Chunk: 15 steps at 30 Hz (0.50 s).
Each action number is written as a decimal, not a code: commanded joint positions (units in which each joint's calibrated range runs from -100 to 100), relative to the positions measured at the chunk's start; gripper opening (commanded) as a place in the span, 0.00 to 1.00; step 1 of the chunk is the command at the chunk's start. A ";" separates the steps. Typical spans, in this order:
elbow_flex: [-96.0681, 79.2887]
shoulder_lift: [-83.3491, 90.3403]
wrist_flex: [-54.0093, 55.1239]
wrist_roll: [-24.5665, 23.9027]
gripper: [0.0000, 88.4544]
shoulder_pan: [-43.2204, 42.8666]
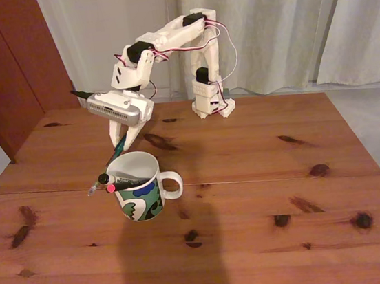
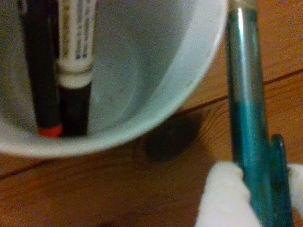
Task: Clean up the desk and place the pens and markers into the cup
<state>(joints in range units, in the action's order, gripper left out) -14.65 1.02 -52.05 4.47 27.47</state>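
Gripper (image 1: 123, 147) hangs over the far rim of the cup (image 1: 141, 198), fingers closed on the teal pen (image 2: 246, 118) — held tip-down, just outside the cup wall in the wrist view. The cup stands on the desk (image 1: 263, 174) left of centre, beside the seam line, handle to the right in the fixed view. Inside it lean the white marker (image 2: 75, 42) with black cap and the black pen (image 2: 40, 71) — both against the left rim.
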 commanded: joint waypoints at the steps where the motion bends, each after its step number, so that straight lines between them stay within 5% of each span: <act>1: 6.17 3.91 0.83 -0.75 0.01 -1.21; 15: 13.21 3.99 0.83 -4.31 0.01 -2.90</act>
<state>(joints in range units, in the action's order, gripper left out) -6.84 1.02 -52.05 1.05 25.93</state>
